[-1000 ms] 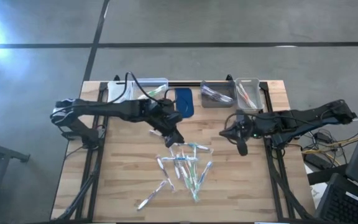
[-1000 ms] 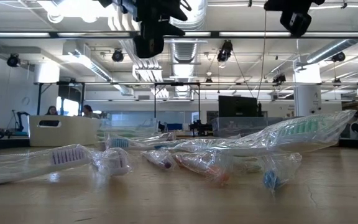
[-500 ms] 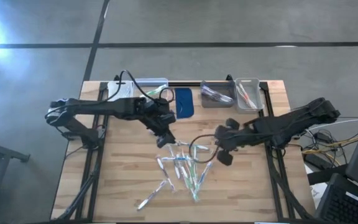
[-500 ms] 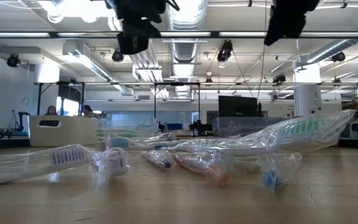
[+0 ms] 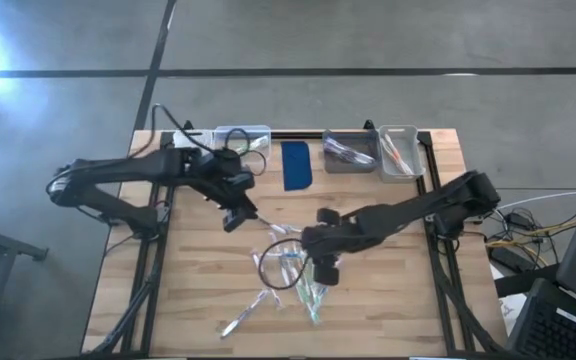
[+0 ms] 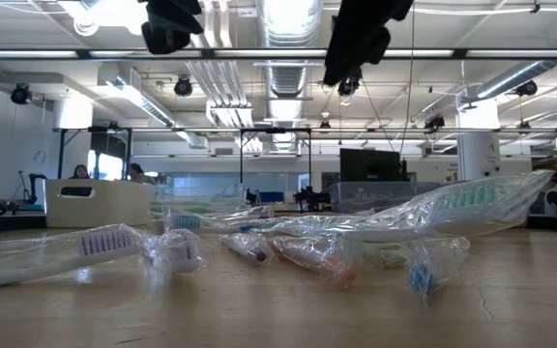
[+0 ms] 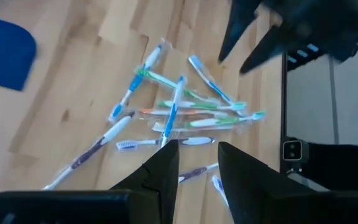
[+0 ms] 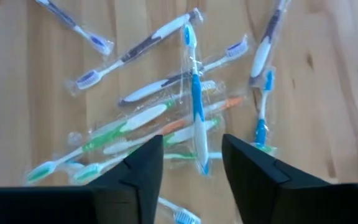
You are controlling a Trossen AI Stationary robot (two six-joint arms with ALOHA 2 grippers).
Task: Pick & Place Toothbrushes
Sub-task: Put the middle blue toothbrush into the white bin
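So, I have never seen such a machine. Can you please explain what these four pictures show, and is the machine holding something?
It is a robot with two dark arms working at a wooden table. Each arm ends in a two-finger gripper.

One picture looks straight down from above. One is taken level with the tabletop, so the wrapped toothbrushes look huge and the room shows behind. The other two come from small cameras on each wrist, looking past that arm's own fingers.

On the table lies a loose pile of toothbrushes in clear wrappers. Along the far edge are a dark blue pad and plastic bins, some already holding toothbrushes.

The right gripper hangs over the pile with its fingers apart and nothing between them. The left gripper is beside the pile, also empty, fingers slightly apart.
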